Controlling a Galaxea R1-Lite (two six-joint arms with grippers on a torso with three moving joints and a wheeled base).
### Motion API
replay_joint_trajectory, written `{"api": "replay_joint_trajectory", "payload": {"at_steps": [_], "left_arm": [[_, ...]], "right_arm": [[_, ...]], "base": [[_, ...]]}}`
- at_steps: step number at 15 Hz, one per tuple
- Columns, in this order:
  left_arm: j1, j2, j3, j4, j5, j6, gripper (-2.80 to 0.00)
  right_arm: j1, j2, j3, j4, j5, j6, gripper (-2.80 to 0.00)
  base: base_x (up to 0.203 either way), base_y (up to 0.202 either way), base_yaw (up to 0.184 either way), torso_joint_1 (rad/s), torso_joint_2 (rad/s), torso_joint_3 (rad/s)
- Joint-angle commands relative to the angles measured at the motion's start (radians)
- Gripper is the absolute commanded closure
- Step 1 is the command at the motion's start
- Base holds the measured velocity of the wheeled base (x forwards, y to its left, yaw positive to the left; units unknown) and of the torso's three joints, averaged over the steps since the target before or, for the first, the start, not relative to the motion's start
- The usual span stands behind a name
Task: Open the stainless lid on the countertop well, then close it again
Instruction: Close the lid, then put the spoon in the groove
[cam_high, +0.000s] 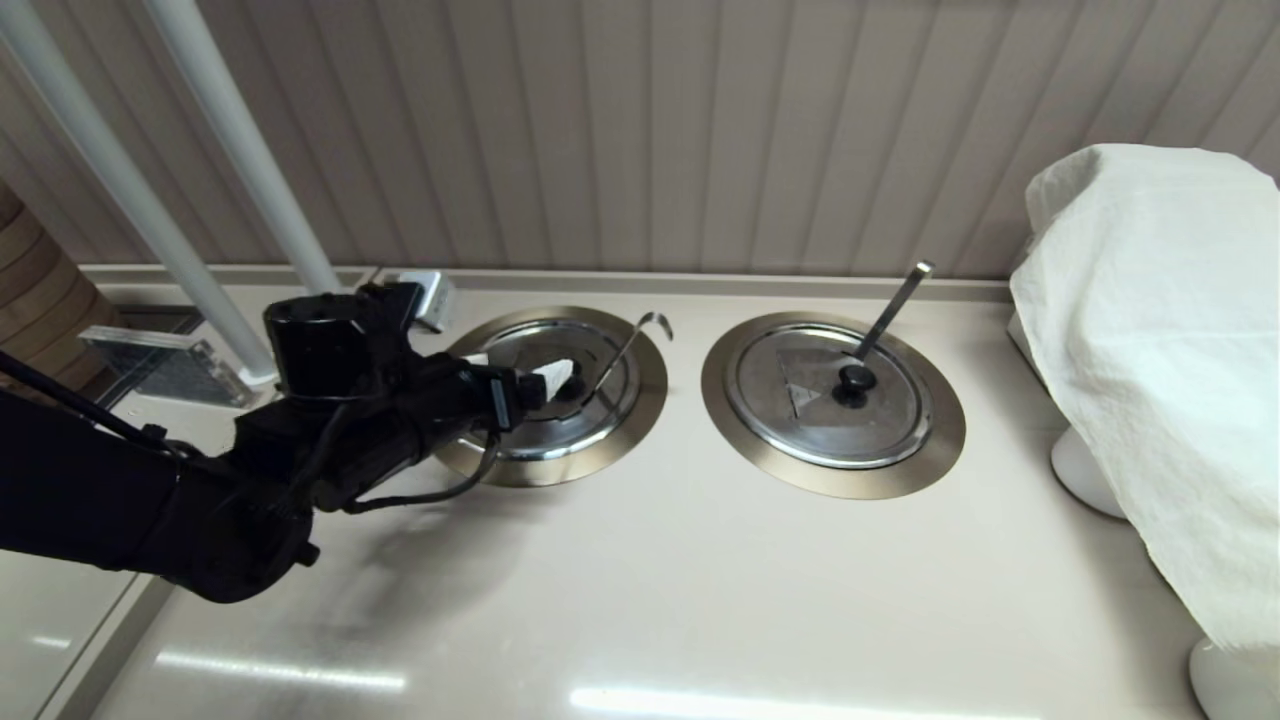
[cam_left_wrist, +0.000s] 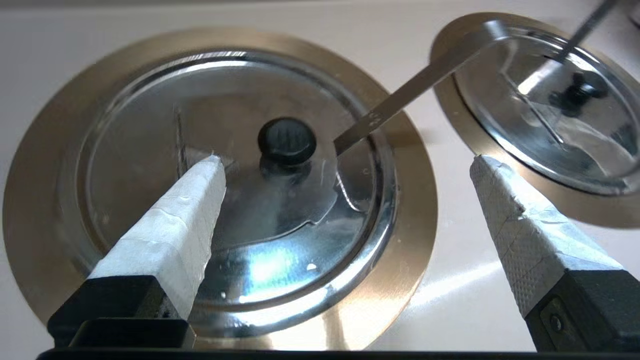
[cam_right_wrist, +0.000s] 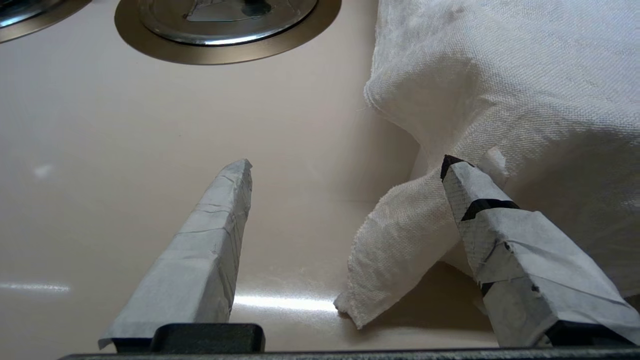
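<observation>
While stainless lid (cam_left_wrist: 235, 200) sits closed, left gripper (cam_left_wrist: 345, 165) hovers above — fingers spread; right gripper (cam_right_wrist: 345, 167) parked, released.

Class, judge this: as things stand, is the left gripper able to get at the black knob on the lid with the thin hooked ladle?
Probably yes: the left gripper, open, hangs over the black knob, with only the thin ladle rod beside it.

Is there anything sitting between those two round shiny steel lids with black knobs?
Nothing loose. Head view shows only each well's bronze-grey flange ring and a bare strip of cream countertop between the stainless lid and its twin lid.
</observation>
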Motion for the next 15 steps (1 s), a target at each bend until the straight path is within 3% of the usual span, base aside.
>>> {"api": "replay_joint_trajectory", "payload": {"at_steps": [1,2,3,4,9,15], "left_arm": [[0.029,-0.005,0.020,-0.043,-0.123,0.072,-2.80],[0.057,0.013,0.008,-0.051,-0.241,0.097,-2.80],[0.076,0.056,-0.032,-0.055,-0.312,0.109,-2.80],[0.083,0.106,-0.081,-0.058,-0.339,0.115,-2.80],[0.097,0.351,-0.297,-0.060,-0.365,0.242,-2.80],[0.093,0.463,-0.475,-0.052,-0.413,0.315,-2.80]], "right_arm": [[0.000,0.000,0.000,0.000,0.000,0.000,-2.80],[0.000,0.001,0.000,0.000,-0.001,0.000,-2.80],[0.000,0.001,0.000,0.000,0.001,0.000,-2.80],[0.001,0.000,0.000,0.000,0.000,0.000,-2.80],[0.000,0.002,0.000,0.000,0.001,0.000,-2.80],[0.000,0.002,0.000,0.000,0.001,0.000,-2.80]], "base": [[0.000,0.000,0.000,0.000,0.00,0.000],[0.000,0.000,0.000,0.000,0.00,0.000],[0.000,0.000,0.000,0.000,0.00,0.000],[0.000,0.000,0.000,0.000,0.00,0.000],[0.000,0.000,0.000,0.000,0.00,0.000],[0.000,0.000,0.000,0.000,0.00,0.000]]}}
